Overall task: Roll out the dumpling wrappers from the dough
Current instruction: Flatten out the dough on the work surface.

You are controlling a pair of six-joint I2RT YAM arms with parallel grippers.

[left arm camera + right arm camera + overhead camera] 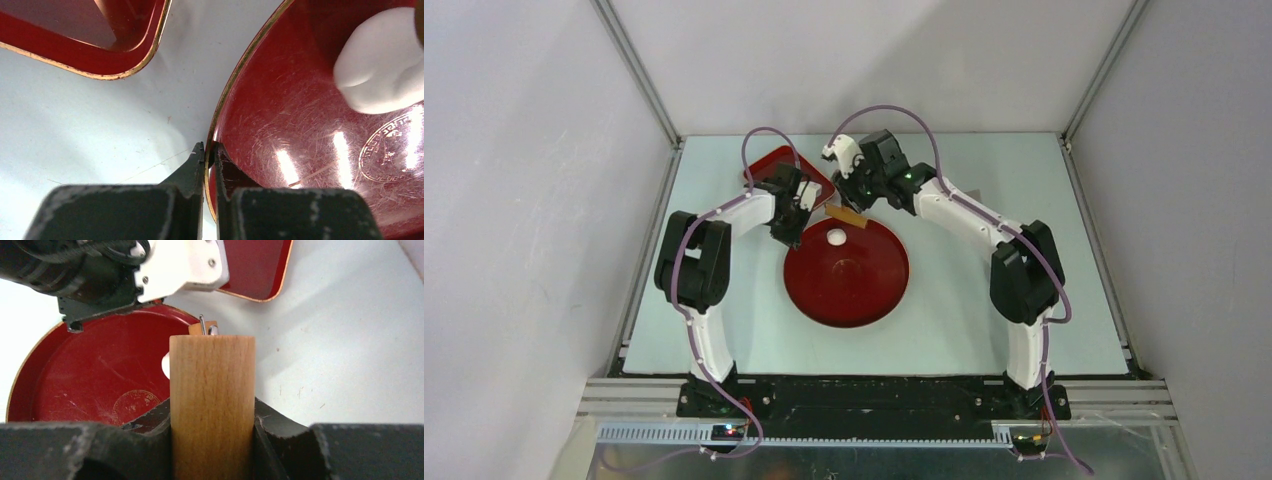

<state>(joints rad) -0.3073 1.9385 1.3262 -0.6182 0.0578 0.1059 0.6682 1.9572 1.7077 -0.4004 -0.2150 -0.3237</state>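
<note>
A white lump of dough (836, 238) lies on the far part of the round red plate (864, 295); no dumpling wrappers are in view. My left gripper (210, 152) is shut on the plate's rim (235, 75), one finger outside it and one inside. From that wrist the dough (382, 65) shows up close, rounded and thick. My right gripper (212, 410) is shut on a wooden rolling pin (212, 380), which points toward the plate's far edge. In the top view the rolling pin (846, 215) hangs just behind the dough. The pin hides most of the dough (165, 366) from the right wrist.
A red rectangular tray (769, 165) lies on the pale table (984, 300) just behind the plate, at the back left, and its corner (100, 55) is close to my left fingers. Grey walls close in the table at the back and on both sides.
</note>
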